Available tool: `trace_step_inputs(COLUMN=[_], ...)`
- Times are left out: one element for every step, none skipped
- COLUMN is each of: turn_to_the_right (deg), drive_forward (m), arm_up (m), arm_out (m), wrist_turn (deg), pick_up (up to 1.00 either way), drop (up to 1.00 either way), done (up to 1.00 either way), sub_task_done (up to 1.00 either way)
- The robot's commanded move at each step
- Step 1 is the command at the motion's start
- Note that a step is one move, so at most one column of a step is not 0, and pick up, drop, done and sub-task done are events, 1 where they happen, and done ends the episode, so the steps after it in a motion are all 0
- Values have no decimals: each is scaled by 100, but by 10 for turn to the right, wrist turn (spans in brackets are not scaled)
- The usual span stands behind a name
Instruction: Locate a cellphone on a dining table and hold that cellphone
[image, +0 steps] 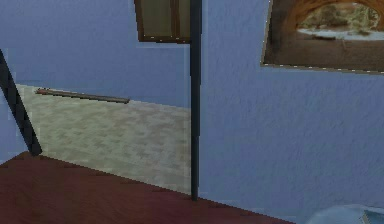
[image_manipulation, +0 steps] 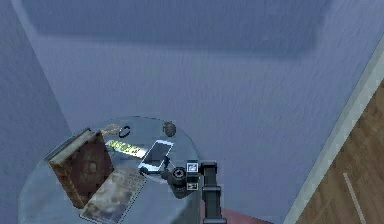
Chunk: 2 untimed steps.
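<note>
Edges and clearance: in the forward view I am looking at a blue wall (image: 290, 130) standing close ahead, with a dark upright door frame (image: 195, 100) marking its left end. Left of that frame a doorway is giving onto pale carpet (image: 110, 130), and that is the open room on this side. A long thin object (image: 82, 95) is lying along the far baseboard there. Dark red floor (image: 90, 195) is running under the lower part of the view. A framed picture (image: 325, 35) is hanging high on the wall, and a pale rounded edge (image: 350, 214) is showing at the bottom right corner.

In the arm side view I am seeing a round table (image_manipulation: 195, 145) set close against a blue wall, with a wooden door or panel standing to the right beyond a pale frame.

Task item: the cellphone (image_manipulation: 157, 155) is showing as a white slab near the middle of the table. Its long axis is running diagonally, from lower left to upper right in this view, with the lower end pointing toward the gripper (image_manipulation: 178, 176).

Gripper: it is sitting just beside the phone's lower end, at the end of the dark arm (image_manipulation: 212, 198). I cannot tell whether it is grasping anything.

Other items on the table: a brown book (image_manipulation: 85, 165), a flat paper (image_manipulation: 115, 195) and a small dark round thing (image_manipulation: 170, 128).
</note>
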Motion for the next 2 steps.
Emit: trace_step_inputs(turn_to_the_right=[0,0], drive_forward=[0,0], arm_up=[10,0], arm_out=[0,0], wrist_turn=[0,0], pick_up=[0,0], drop=[0,0], done=[0,100], sub_task_done=[0,0])
